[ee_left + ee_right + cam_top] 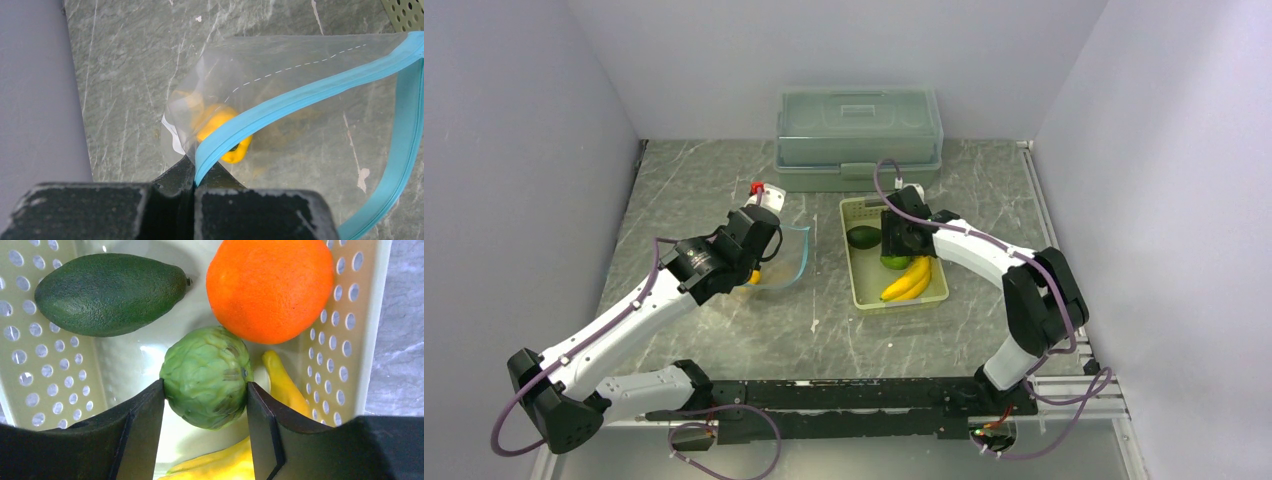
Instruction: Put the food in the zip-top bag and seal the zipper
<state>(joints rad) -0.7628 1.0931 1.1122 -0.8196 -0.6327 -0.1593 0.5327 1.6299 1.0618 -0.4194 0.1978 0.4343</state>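
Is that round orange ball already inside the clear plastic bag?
No, the round orange ball lies in the pale perforated basket, next to the dark green avocado.

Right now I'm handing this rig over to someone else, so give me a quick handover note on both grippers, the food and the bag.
Left gripper: shut on the zipper at a corner of the zip-top bag; the bag's mouth is open.
Right gripper: down in the basket, fingers against both sides of the light green fruit.
Done: the yellow pepper is in the bag.
Left: the green fruit, avocado, orange and bananas are all in the basket. They go in the bag, then the zipper gets sealed.
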